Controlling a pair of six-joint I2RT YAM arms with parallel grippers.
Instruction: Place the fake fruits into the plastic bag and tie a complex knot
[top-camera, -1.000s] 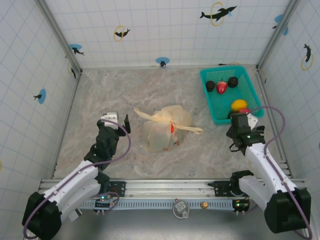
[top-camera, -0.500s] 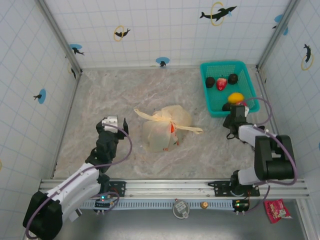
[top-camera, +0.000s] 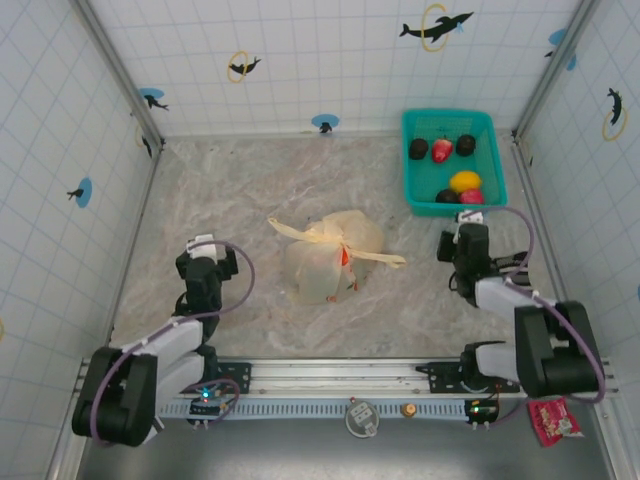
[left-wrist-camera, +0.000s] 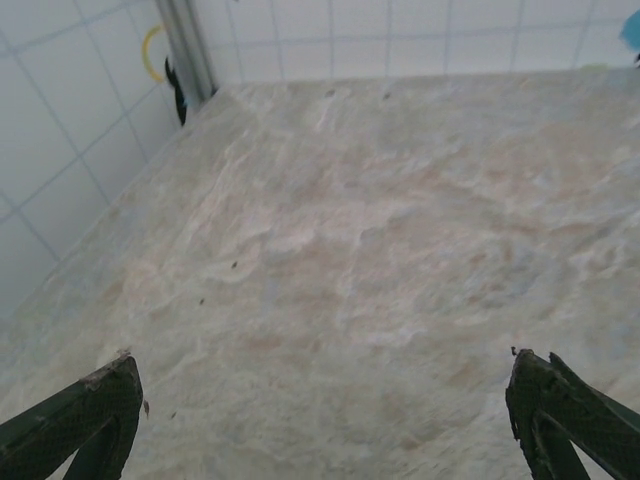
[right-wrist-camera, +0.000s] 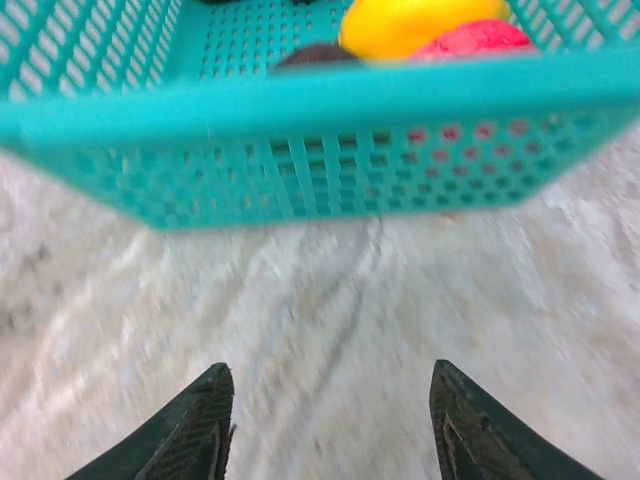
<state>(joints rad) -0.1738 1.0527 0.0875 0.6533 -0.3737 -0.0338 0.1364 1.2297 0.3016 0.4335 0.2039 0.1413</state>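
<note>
Basket (top-camera: 487, 165) shoved to 1 o'clock; R jaws just released, L jaws wide, both empty. Fruits (top-camera: 463, 181) remain inside, bag (top-camera: 335, 255) knotted.

Marbled table (top-camera: 200, 190), tied plastic bag (top-camera: 328, 258), teal basket (top-camera: 408, 165)

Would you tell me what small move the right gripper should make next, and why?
Probably draw the right gripper back slightly, away from the basket wall. Its jaws stand open and empty, low over the table, facing that near wall, and the bag is already tied.
</note>
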